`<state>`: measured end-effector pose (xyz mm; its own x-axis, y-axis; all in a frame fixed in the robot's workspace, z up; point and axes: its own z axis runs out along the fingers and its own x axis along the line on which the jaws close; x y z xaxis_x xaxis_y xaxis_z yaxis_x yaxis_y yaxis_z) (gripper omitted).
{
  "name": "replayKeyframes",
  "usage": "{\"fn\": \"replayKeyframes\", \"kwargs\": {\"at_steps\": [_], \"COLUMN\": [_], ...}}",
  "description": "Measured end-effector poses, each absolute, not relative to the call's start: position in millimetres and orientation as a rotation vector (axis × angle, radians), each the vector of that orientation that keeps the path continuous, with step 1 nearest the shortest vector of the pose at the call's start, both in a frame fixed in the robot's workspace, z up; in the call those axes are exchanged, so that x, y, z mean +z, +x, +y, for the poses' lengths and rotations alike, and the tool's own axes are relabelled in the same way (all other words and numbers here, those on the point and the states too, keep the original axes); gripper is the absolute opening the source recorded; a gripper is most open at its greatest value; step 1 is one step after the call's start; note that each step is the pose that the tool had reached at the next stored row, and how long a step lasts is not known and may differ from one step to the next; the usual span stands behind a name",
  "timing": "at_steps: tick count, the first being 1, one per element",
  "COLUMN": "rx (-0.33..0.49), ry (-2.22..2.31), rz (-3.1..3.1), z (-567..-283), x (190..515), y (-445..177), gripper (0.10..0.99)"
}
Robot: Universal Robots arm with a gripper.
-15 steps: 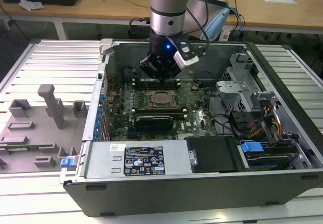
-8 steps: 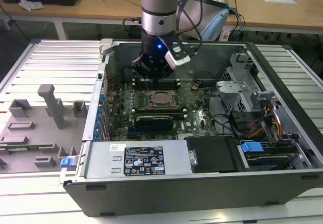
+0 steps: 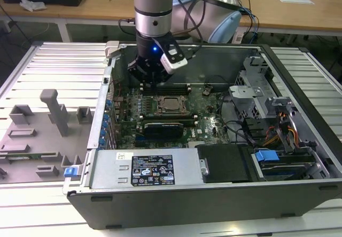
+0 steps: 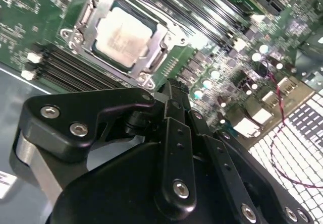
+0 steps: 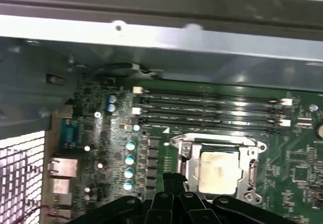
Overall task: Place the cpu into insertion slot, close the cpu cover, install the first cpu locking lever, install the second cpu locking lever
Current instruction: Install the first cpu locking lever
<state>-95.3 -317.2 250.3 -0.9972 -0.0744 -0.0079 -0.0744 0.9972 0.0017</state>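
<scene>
Above the motherboard (image 3: 209, 117), just beside the socket, the jaws are seen clenched in both wrist views, with the fingertips (image 5: 167, 180) brought together and nothing visible between them. Nearest to them, the cpu (image 4: 123, 35) is seated in the insertion slot with its pale metal top facing up. The cpu cover (image 4: 160, 41) is laid flat around it as a silver frame, and neither part is touched by the jaws. Whether the locking levers are latched cannot be told. Rows of memory slots (image 5: 207, 108) are set alongside the socket. In the exterior view, the arm (image 3: 152, 18) is lowered into an open computer case (image 3: 214, 207), which is stood on a slatted metal worktop (image 3: 48, 61). A power supply (image 3: 149, 167) is mounted along the case's near wall. A grey fixture block (image 3: 51, 114) is placed on the worktop, on the exterior view's left of the case. The cpu is judged to be light, rigid and fragile, with a smooth top on which a grip is likely to slip. It is best held by two opposite edges only, with the underside left untouched. The cpu cover is judged to be thin but stiff. Pressure is best applied to the rim of the frame, never to the chip in its open centre.
</scene>
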Motion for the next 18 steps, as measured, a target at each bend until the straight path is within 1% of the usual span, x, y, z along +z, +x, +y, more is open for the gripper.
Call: {"fn": "replayKeyframes", "kwargs": {"at_steps": [3, 5, 9, 12, 17, 18], "rx": [0.009, 0.032, 0.110, 0.191, 0.300, 0.306], "ry": [-0.117, -0.116, -0.115, -0.115, -0.114, -0.114], "rz": [3.127, 3.119, 3.103, 3.086, 3.057, 3.056], "z": [-317.2, -317.2, -317.3, -317.2, -317.2, -317.2], "x": [250.3, 250.3, 250.2, 250.2, 250.2, 250.2], "y": [-102.0, -107.9, -113.2, -115.4, -118.0, -118.1], "gripper": [0.106, 0.106, 0.106, 0.106, 0.106, 0.106]}}
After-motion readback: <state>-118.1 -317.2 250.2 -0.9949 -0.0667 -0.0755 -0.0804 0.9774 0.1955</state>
